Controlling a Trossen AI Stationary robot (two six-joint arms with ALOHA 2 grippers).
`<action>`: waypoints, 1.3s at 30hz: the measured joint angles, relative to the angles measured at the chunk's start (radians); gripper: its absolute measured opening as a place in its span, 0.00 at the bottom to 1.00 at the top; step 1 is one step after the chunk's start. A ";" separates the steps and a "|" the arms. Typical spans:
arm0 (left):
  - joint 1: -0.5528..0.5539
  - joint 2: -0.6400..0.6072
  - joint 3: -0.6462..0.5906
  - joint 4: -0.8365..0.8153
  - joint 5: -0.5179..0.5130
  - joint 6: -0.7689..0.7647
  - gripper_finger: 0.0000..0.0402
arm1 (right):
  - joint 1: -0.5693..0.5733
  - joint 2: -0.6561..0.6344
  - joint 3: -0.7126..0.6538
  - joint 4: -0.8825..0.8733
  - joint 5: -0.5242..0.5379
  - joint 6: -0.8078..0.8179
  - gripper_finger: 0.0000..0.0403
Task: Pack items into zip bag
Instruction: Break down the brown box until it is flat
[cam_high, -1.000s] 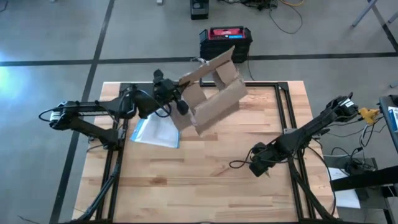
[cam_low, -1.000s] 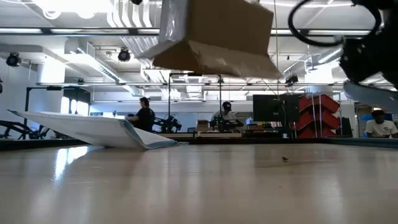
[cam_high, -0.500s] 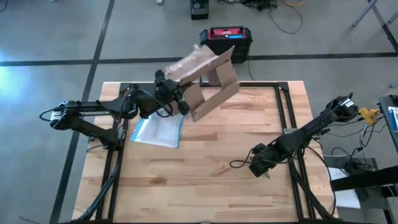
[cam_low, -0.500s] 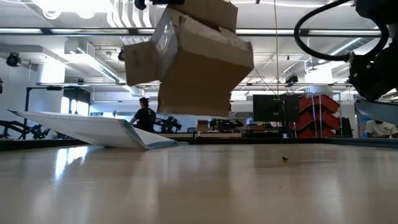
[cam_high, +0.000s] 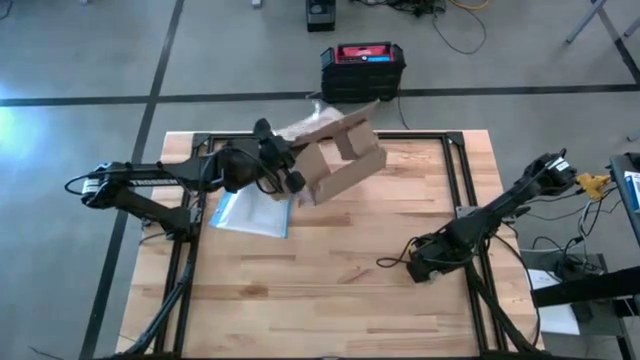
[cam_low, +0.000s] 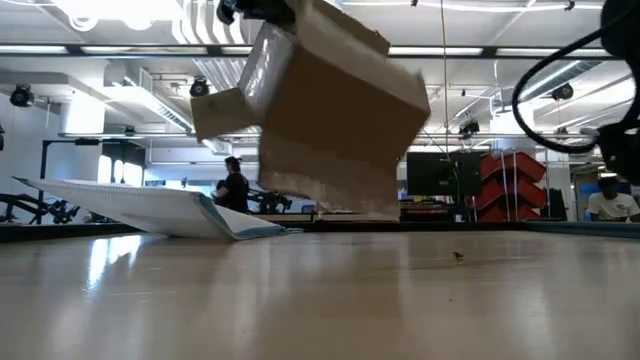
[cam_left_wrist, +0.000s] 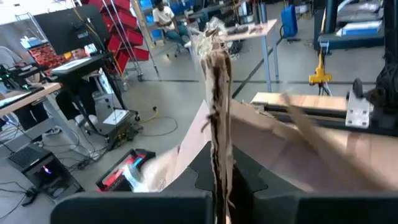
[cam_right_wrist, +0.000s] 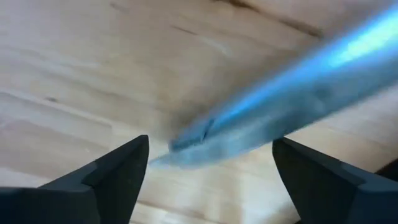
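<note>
Lying flat near the table's left edge, the zip bag sits just under the left arm. Left tool is clenched on a wall of the cardboard box, holding it tipped up in the air over the far-left part of the table. Right tool hangs low near the right edge, open over a slim grey stick.
</note>
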 joint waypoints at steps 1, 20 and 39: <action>0.001 -0.002 0.000 0.003 -0.002 -0.004 0.00 | 0.000 -0.002 0.008 -0.014 -0.001 -0.003 0.78; 0.005 0.048 0.000 0.024 0.068 -0.104 0.00 | -0.001 -0.007 0.411 -0.290 0.244 -0.214 0.41; -0.048 0.183 0.000 0.306 0.393 -0.251 0.00 | -0.161 -0.002 0.835 -0.332 1.052 -1.070 0.01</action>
